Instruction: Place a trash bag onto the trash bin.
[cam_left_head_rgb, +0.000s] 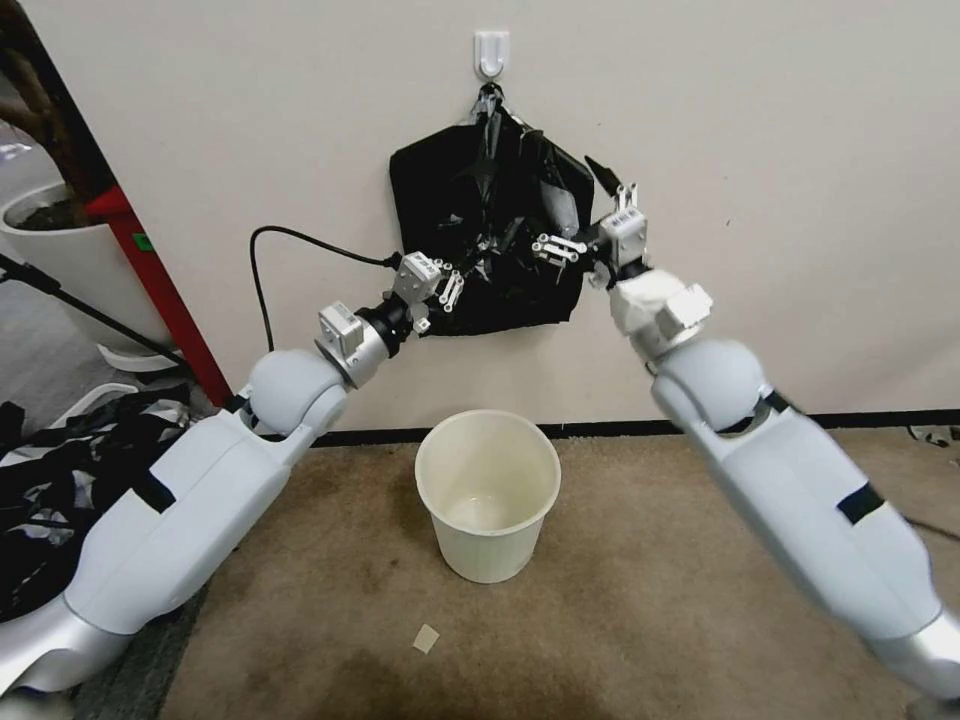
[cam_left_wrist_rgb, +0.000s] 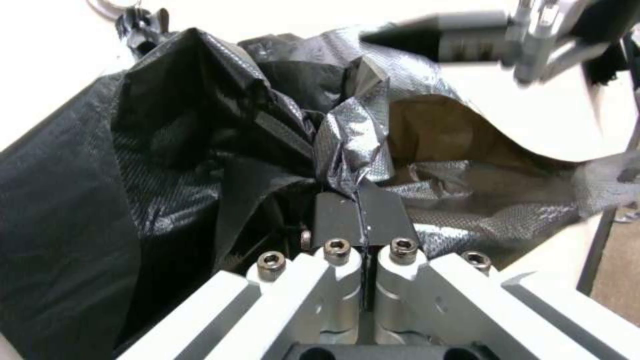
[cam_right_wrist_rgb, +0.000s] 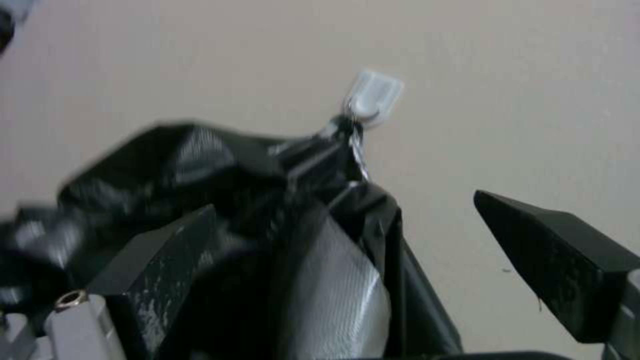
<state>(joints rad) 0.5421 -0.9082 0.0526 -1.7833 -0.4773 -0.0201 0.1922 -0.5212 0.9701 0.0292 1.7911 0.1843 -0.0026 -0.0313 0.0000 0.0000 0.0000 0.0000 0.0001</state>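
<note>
At wall hook (cam_left_head_rgb: 491, 52) — crinkled glossy trash bag (cam_left_head_rgb: 500, 215), left end effector (cam_left_wrist_rgb: 360, 200) pinching fold.

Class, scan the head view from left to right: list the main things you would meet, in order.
Plant pot → red post → black cable → left tool, shut on the trash bag → right tool, open.

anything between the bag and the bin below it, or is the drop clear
Nothing visible blocks the way down: the trash bin stands open on the carpet below the trash bag. The hold-up is above, where the black plastic hangs from the wall hook. The left gripper is shut on the bag; the right gripper is open beside it.
</note>
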